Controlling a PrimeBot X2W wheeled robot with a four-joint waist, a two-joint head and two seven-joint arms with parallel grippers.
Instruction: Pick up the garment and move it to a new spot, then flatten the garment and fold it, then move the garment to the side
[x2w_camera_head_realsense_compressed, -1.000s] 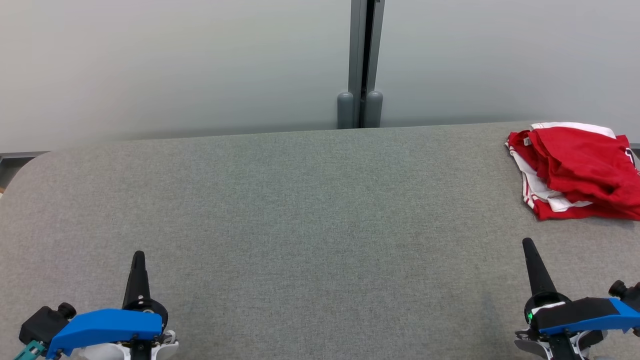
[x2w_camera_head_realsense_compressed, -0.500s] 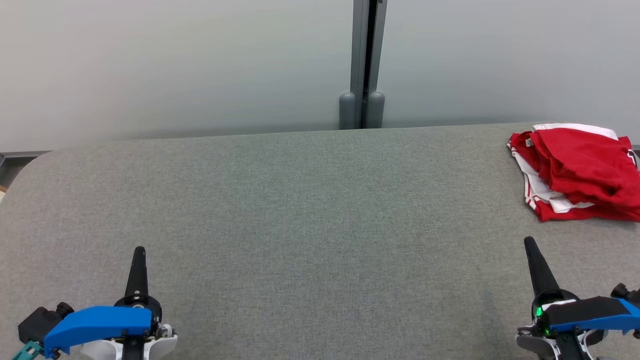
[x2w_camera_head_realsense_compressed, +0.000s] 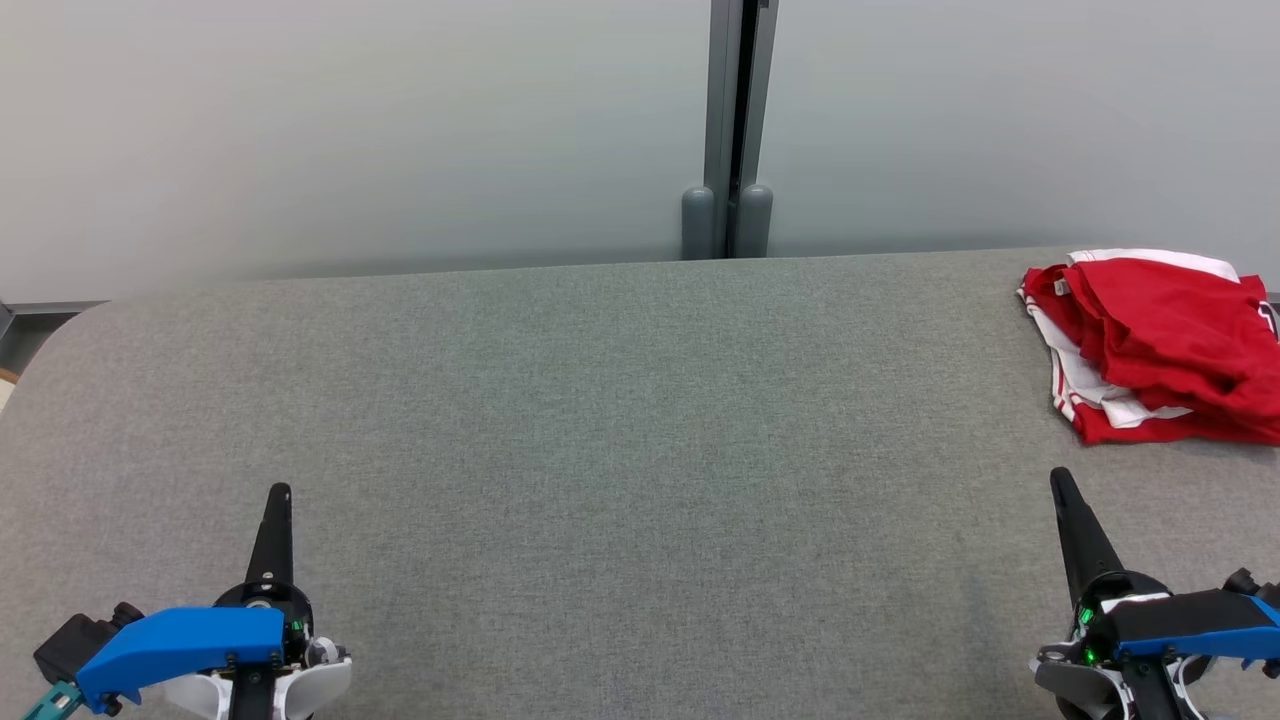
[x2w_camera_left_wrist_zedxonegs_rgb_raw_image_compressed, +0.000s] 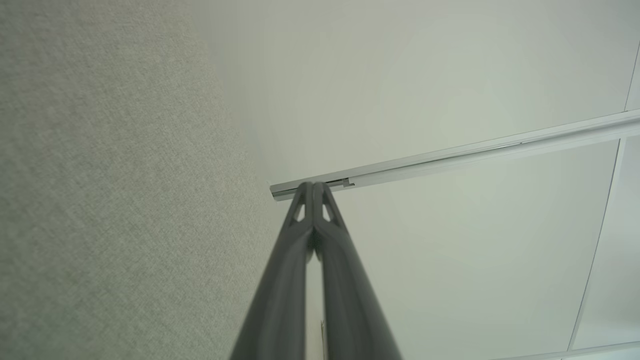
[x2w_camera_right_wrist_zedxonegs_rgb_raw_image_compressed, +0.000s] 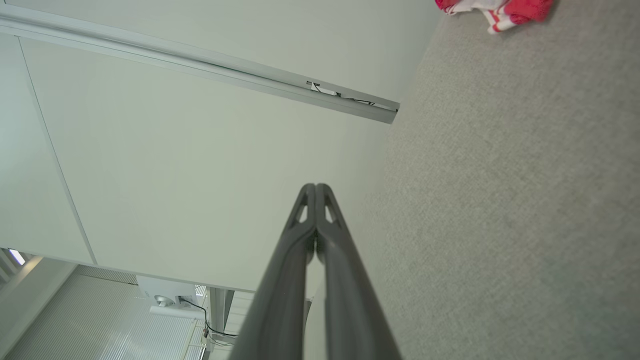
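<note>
You see the left gripper (x2w_camera_head_realsense_compressed: 279, 494) and right gripper (x2w_camera_head_realsense_compressed: 1057, 480) still closed, empty; the garment (x2w_camera_head_realsense_compressed: 1165, 340) lies unmoved at two o'clock.

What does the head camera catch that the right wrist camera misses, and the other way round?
Head view: the left gripper, shut, over the table's front left. Right wrist view: a white device with a cable at that view's lower left. Both: the crumpled red-and-white garment at the table's far right, the grey post on the wall, and the shut right gripper.
</note>
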